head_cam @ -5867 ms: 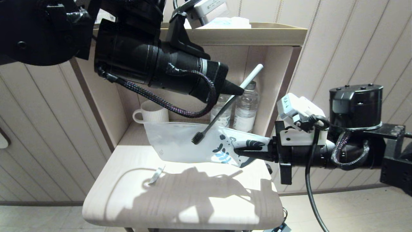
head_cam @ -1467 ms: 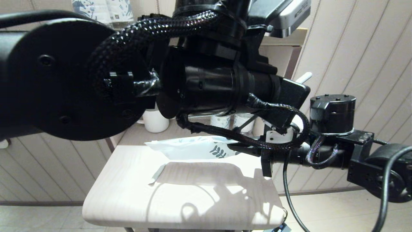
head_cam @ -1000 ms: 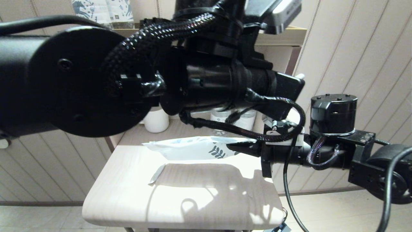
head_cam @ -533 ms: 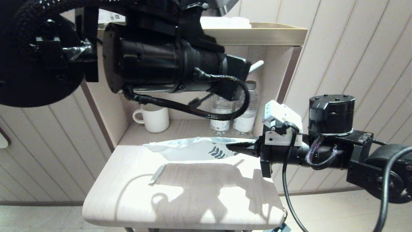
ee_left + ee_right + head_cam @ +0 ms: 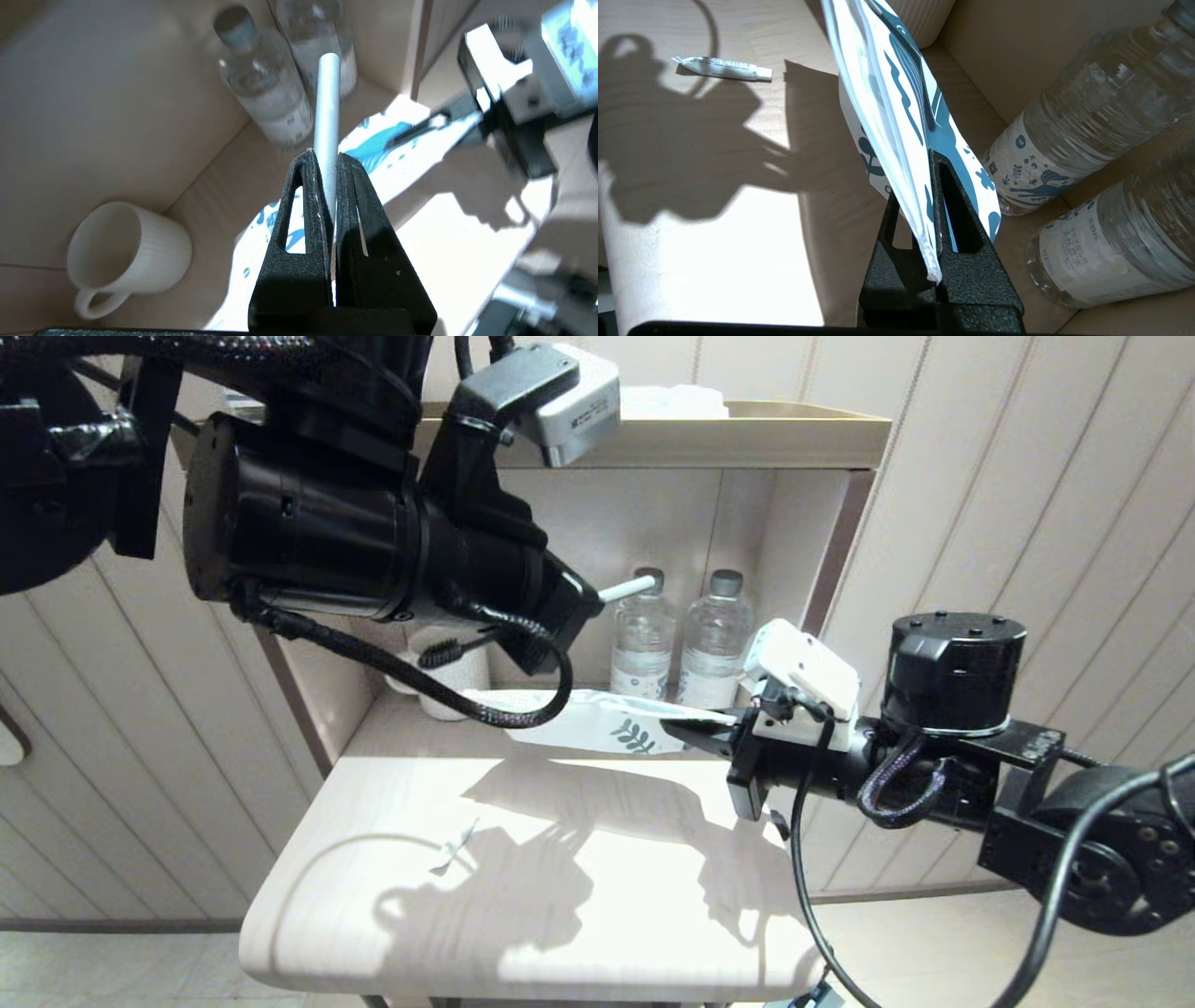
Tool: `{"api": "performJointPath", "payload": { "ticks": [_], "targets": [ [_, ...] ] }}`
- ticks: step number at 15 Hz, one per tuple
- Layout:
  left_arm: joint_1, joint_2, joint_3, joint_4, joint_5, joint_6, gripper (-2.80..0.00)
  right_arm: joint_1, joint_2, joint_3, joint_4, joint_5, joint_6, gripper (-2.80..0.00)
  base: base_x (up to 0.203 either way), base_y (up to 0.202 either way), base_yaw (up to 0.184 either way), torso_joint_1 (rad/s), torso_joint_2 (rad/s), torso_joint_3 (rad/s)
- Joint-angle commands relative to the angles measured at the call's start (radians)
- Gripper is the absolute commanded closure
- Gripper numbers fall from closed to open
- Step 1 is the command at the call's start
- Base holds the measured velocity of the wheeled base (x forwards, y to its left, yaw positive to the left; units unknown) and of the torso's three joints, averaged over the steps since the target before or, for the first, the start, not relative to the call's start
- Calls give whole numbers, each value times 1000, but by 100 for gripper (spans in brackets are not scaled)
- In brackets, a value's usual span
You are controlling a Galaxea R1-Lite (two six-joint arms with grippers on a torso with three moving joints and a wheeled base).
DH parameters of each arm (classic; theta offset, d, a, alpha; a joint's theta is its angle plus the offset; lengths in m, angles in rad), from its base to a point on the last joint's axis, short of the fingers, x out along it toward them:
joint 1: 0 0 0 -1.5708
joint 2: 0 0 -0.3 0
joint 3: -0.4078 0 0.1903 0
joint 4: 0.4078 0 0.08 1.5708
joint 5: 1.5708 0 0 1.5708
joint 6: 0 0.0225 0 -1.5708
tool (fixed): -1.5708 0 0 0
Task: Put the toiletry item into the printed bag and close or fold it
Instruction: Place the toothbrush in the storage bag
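The toothbrush [image 5: 627, 588], pale handle and dark bristle head, lies almost level in the air in front of the shelf niche, its bristles near the mug. My left gripper [image 5: 583, 602] is shut on its handle [image 5: 326, 102], seen between the closed fingers of that left gripper [image 5: 325, 156]. The printed bag [image 5: 597, 723] is held off the table, nearly edge-on, just below the brush. My right gripper [image 5: 695, 735] is shut on its leaf-printed end. In the right wrist view the bag [image 5: 896, 93] runs up out of the closed right gripper [image 5: 920, 186].
A white ribbed mug [image 5: 121, 252] and two water bottles [image 5: 644, 635] [image 5: 714, 635] stand in the niche behind the bag. A small flat pale tube [image 5: 455, 847] lies on the pale table [image 5: 523, 933]. A shelf top [image 5: 747, 429] overhangs the niche.
My left arm has swung left and lower, carrying the toothbrush to a near-level pose by the mug. The right gripper has lowered the bag slightly and moved it back toward the niche.
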State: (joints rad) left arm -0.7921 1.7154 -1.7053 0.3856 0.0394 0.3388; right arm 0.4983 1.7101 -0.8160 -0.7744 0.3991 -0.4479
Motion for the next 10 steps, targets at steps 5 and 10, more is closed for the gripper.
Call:
{"api": "performJointPath", "payload": {
  "ticks": [5,10],
  "targets": [
    [-30,12,4,188,-1,63,0,6,14,3,-3,3,-3,0,0,0,0,0,0,0],
    [-103,44,38,188,-1,57,0,9,16,3,-2,4,-3,0,0,0,0,0,0,0]
  ]
}}
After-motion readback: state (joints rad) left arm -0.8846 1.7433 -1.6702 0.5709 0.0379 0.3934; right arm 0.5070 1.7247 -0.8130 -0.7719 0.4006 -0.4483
